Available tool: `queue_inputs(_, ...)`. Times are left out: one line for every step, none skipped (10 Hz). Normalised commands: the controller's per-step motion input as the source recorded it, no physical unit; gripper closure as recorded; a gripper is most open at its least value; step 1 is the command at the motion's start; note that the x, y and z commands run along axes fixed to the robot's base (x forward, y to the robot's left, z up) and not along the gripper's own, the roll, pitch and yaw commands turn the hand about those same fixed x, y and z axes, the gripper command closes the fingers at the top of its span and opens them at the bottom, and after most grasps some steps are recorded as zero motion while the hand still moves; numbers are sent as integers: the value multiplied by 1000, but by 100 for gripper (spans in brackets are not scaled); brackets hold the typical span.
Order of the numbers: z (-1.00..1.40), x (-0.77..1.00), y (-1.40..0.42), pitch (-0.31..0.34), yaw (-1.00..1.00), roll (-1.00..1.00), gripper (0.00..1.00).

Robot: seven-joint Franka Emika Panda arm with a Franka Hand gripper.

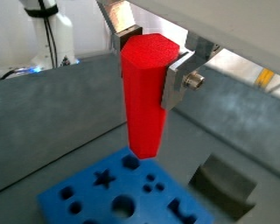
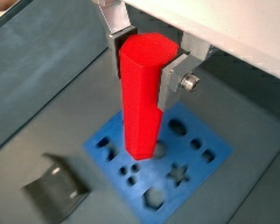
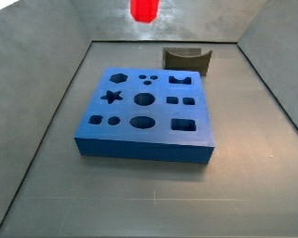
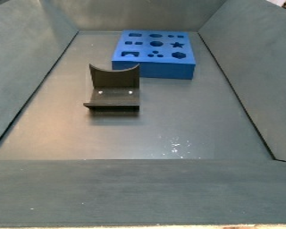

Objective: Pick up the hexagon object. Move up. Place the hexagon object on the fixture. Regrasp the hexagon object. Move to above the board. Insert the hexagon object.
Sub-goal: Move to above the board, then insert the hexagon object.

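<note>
jaws clamped on hexagon object — above board | grey floor, fixture apart

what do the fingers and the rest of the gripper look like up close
In both wrist views the gripper has flat silver metal fingers with a round silver bolt head on the side of one. Above them sits a pale, off-white housing. No cables or markings show on it.

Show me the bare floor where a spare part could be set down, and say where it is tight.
Widest free patch: the floor in front of the fixture, toward the near wall. Another lies in front of the board. Tight spot: the narrow strip between board and fixture. The gripper holds the hexagon object upright, high above the board.
</note>
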Motion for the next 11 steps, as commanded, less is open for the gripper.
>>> queue_inputs(7,-97,8,-123,-73,-1000,100)
queue_inputs(4,-83,25,-122,-60,-875,100)
queue_inputs(-1,-74,29,-107,-44,-659,100)
queue_inputs(3,-62,27,-87,-31,-459,100)
queue_inputs(-1,-49,19,-63,-21,-305,100)
queue_inputs(-11,0,0,-1,0,-29,100)
queue_inputs(-20,-29,-123,-40,0,70,100)
queue_inputs(-117,-103,-20,-123,0,0,100)
queue_inputs(-689,-817,829,-143,0,-53,100)
queue_inputs(-909,-534,986,-111,0,-31,100)
queue_inputs(-889,-509,974,-120,0,-31,100)
